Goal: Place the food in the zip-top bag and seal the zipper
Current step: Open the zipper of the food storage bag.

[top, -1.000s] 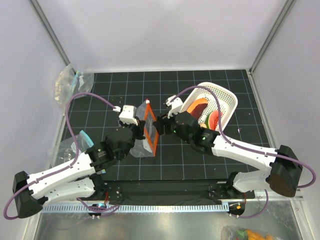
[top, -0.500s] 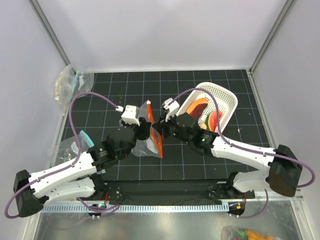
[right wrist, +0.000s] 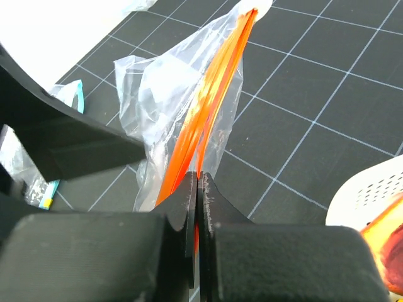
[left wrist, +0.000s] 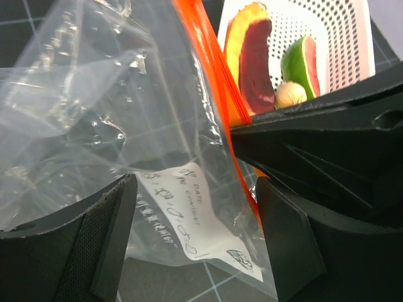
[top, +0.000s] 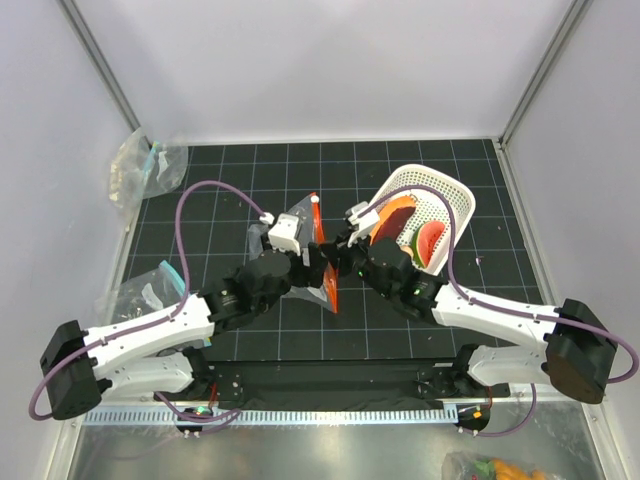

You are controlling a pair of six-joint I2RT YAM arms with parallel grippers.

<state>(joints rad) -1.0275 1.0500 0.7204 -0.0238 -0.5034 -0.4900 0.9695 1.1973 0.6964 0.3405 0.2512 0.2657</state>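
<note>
The clear zip-top bag stands on edge at mid-table between both grippers. Its red-orange zipper runs along the top. My right gripper is shut on the zipper, its pads pressed flat on the strip. My left gripper is open, and the bag's lower part with the white label hangs between its fingers without being pinched. The food lies in the white basket: an orange piece with a dark red one, a watermelon slice and a peach ball.
Two clear bags with teal trim lie at the left, one in the far corner and one by the left arm. The basket sits tilted just right of the right wrist. Cell walls close in the mat on three sides.
My right gripper has shut on the zipper strip and my left gripper has opened off the bag. My left gripper and the bag have shifted a little to the right.
</note>
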